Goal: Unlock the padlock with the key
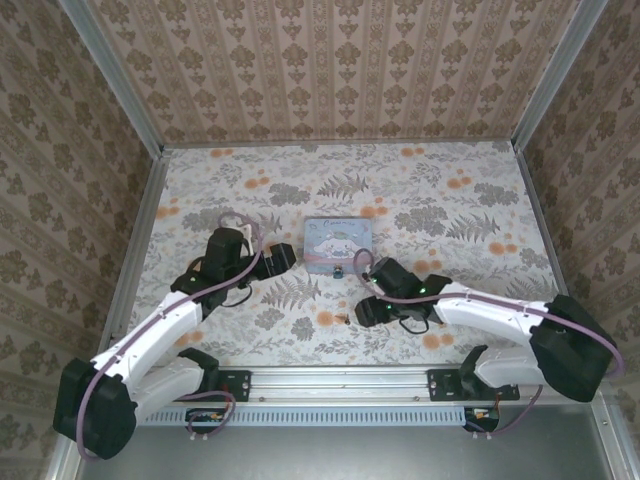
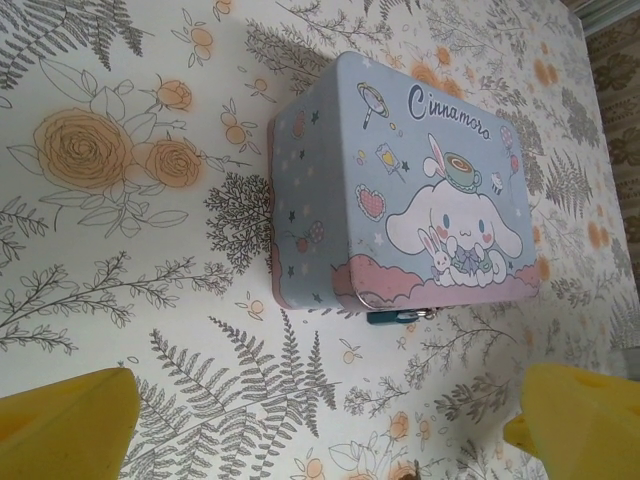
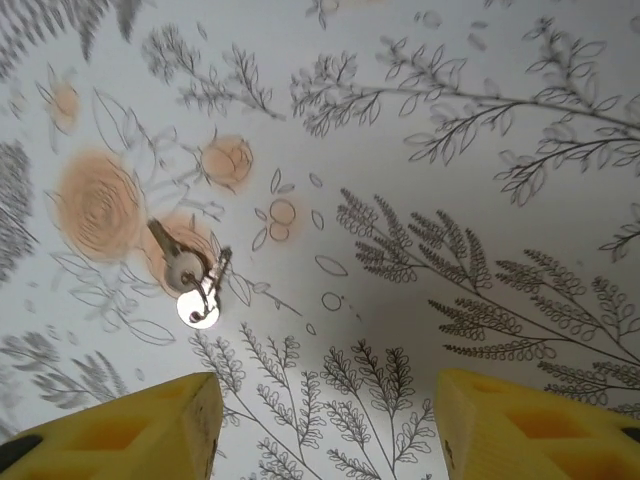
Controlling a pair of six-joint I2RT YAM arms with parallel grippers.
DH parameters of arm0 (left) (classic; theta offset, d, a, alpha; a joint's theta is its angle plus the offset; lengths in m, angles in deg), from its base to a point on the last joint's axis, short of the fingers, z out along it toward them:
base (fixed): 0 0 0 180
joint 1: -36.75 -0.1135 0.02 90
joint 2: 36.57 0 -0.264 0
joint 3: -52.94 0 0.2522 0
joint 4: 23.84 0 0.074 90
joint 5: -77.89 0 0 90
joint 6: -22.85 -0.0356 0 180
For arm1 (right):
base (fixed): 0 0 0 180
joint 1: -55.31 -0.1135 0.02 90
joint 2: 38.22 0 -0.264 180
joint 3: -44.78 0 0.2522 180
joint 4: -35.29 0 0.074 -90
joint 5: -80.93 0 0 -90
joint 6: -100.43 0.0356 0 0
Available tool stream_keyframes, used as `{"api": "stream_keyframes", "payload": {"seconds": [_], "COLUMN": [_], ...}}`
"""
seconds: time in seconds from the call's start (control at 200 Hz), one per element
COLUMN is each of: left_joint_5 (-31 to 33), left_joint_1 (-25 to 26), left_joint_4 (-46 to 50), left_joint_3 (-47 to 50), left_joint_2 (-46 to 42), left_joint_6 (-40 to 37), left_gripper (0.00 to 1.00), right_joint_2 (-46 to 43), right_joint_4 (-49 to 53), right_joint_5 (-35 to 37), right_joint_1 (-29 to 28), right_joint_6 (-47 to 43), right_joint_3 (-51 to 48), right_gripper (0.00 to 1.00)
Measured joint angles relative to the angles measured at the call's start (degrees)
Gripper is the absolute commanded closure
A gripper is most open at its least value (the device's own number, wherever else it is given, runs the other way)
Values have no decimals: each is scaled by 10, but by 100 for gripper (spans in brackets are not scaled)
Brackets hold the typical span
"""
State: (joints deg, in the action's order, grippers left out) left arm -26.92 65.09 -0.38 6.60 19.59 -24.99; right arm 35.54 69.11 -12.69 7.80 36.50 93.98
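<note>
The padlock (image 2: 392, 317) is a tiny blue body with a silvery shackle. It hangs at the front clasp of the pastel tin (image 2: 400, 190) and also shows in the top view (image 1: 339, 271). The key (image 3: 190, 275) lies flat on the floral tabletop, on a small ring with a round silvery tag. It sits left of and ahead of my right gripper (image 3: 325, 430), whose yellow fingers (image 3: 120, 430) stand apart with only bare tabletop between them. From above the key (image 1: 345, 320) is just left of the right gripper (image 1: 368, 310). My left gripper (image 2: 320, 430) is wide open, short of the tin.
The tin (image 1: 340, 245) sits mid-table between both arms. My left gripper (image 1: 280, 262) is close to the tin's left side. Wallpapered walls with metal rails (image 1: 140, 230) enclose the table on three sides. A rail (image 1: 340, 385) runs along the near edge.
</note>
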Motion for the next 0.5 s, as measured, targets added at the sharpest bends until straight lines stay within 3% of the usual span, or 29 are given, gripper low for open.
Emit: {"api": "stream_keyframes", "payload": {"seconds": [0.235,0.5], "left_joint_5": [-6,-19], "left_joint_1": [-12,-44], "left_joint_4": [4,11], "left_joint_3": [-1,-1], "left_joint_2": [16,17], "left_joint_6": [4,4], "left_gripper": [0,0], "right_joint_2": [61,137], "right_joint_4": [14,15], "right_joint_5": [61,79], "right_joint_1": [-76,-97], "right_joint_6": [-51,-88], "right_joint_3": [57,106], "right_gripper": [50,53]}}
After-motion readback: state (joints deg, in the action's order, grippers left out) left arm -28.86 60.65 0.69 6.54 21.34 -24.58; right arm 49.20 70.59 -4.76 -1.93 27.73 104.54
